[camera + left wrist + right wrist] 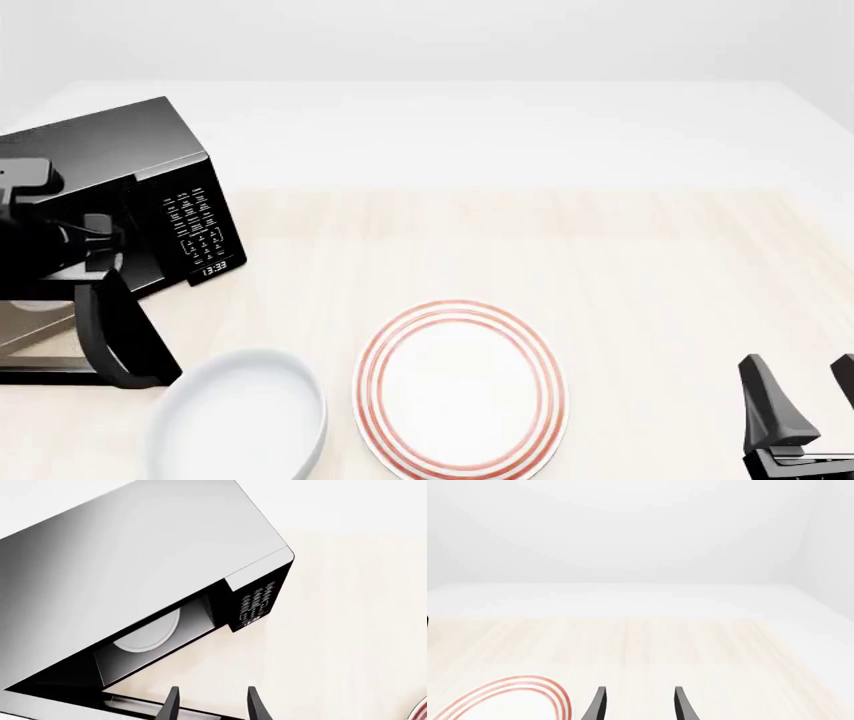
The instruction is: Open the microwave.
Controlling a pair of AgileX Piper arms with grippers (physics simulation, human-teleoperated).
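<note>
Pale wood worktop (641,260) under white walls, nothing else in the room. We see the microwave (127,170) at the far left of the worktop, door (127,335) already swung partway out, white turntable (148,635) visible inside. White bowl (238,420) sits just in front of the microwave; red-ringed plate (461,390) lies right of the bowl.

Left gripper (212,706) hovers at the open door's edge, fingers spread, gripping nothing we can see; in the front view the left arm overlaps the microwave. Right gripper (801,400) is well right of the microwave, fingers apart, empty.

We judge the microwave heavy and rigid, glossy so slippery; the door swings on a hinge, light to move. Best purchase is the door's free edge or handle, pushing outward. Bowl near the door's sweep could get clipped.
</note>
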